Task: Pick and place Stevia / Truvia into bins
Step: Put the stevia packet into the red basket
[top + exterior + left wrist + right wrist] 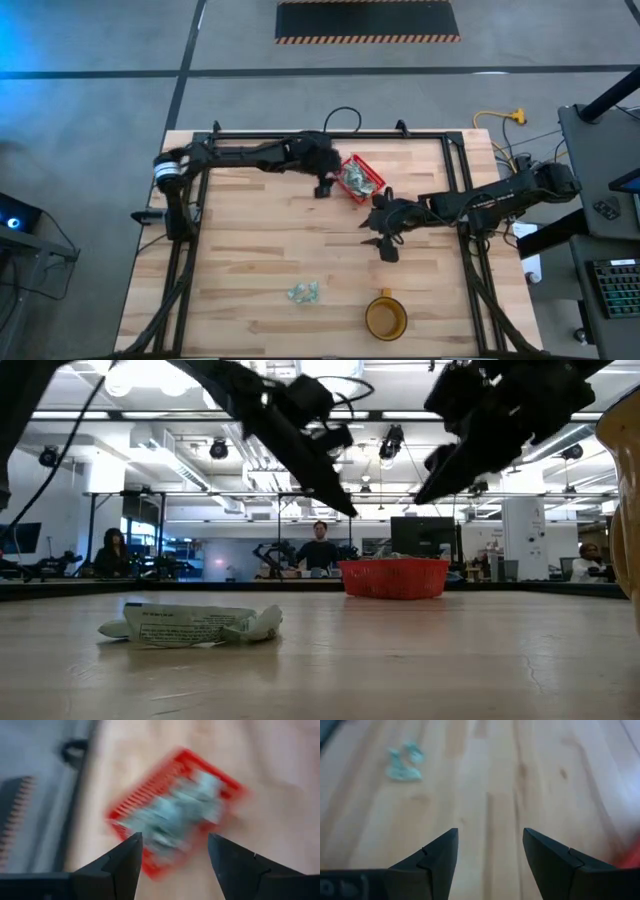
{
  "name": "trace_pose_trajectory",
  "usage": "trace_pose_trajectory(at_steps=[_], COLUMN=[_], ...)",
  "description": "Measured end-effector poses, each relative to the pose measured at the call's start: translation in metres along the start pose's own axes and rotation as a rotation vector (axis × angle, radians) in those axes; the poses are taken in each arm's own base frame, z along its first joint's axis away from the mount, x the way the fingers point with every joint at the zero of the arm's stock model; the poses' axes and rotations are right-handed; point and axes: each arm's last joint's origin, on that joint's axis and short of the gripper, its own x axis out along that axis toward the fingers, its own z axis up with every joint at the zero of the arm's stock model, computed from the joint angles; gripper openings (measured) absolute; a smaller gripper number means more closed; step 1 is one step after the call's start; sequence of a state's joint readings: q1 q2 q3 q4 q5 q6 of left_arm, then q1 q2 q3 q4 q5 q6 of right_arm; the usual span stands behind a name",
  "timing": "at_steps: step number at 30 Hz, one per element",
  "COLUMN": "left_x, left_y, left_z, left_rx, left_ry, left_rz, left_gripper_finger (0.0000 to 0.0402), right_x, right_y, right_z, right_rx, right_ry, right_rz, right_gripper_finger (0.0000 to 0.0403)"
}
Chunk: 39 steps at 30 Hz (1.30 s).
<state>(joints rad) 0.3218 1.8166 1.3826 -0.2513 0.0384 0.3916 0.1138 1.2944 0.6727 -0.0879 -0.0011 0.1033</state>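
Observation:
The small red basket (361, 178) stands on the table toward its far side and holds a heap of pale green and white sachets (177, 810). A few more sachets (303, 291) lie flat on the wood near the near edge, also seen as sachets (190, 625) and sachets (403, 763). My left gripper (323, 186) hovers open just left of the basket, its fingers empty above the basket (175, 815). My right gripper (384, 243) hangs open over bare wood between the basket and the near sachets.
A round amber-brown cup (385, 318) with a handle stands near the table's near edge, right of the loose sachets. A dark metal frame (455, 170) runs along the table's far and side edges. People sit in the room beyond the table (318, 550).

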Motion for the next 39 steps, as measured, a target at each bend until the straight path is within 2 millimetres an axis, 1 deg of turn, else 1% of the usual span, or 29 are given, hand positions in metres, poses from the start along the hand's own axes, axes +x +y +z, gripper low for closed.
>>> trace_pose_trajectory(at_steps=[4,7,11,15,16,19,21,23,25,27,29,32,39], left_x=[-0.036,-0.060,-0.088,-0.108,-0.112,-0.118,-0.118,-0.119,-0.118,-0.119,-0.119,-0.120,-0.122], left_y=[-0.025,-0.049,-0.082,-0.109,-0.115,-0.134,-0.147,-0.158,-0.166,-0.173,-0.178,-0.185,-0.190], left_z=[-0.002,-0.012,-0.031,-0.051,-0.055,-0.070,-0.080,-0.091,-0.096,-0.105,-0.106,-0.111,-0.113], left_rx=[0.030,0.051,0.093,0.049,0.032,-0.014,-0.040,-0.061,-0.085,-0.102,-0.111,-0.116,-0.111], left_ry=[0.076,0.104,0.105,0.068,0.035,-0.041,-0.083,-0.094,-0.123,-0.103,-0.122,-0.099,-0.091], left_rz=[-0.225,-0.342,-0.408,-0.446,-0.449,-0.477,-0.503,-0.529,-0.529,-0.519,-0.498,-0.478,-0.452], left_gripper_finger=[0.0208,0.0208,0.0208,0.0208,0.0208,0.0208,0.0208,0.0208,0.0208,0.0208,0.0208,0.0208,0.0208], right_x=[0.008,0.019,0.038,0.060,0.066,0.083,0.093,0.102,0.110,0.117,0.124,0.136,0.164], right_y=[0.006,0.010,0.012,0.014,0.014,0.016,0.018,0.020,0.022,0.024,0.027,0.033,0.044], right_z=[0.007,0.010,0.009,0.009,0.010,0.014,0.017,0.021,0.024,0.027,0.030,0.031,0.031], right_rx=[-0.062,-0.104,-0.148,-0.178,-0.186,-0.199,-0.207,-0.230,-0.242,-0.253,-0.260,-0.269,-0.300], right_ry=[-0.086,-0.134,-0.167,-0.188,-0.182,-0.163,-0.146,-0.151,-0.142,-0.143,-0.142,-0.128,-0.070], right_rz=[0.063,0.098,0.141,0.186,0.197,0.236,0.272,0.318,0.380,0.431,0.462,0.483,0.504], right_gripper_finger=[0.0215,0.0214,0.0214,0.0215,0.0215,0.0215,0.0215,0.0215,0.0215,0.0215,0.0215,0.0215,0.0215])
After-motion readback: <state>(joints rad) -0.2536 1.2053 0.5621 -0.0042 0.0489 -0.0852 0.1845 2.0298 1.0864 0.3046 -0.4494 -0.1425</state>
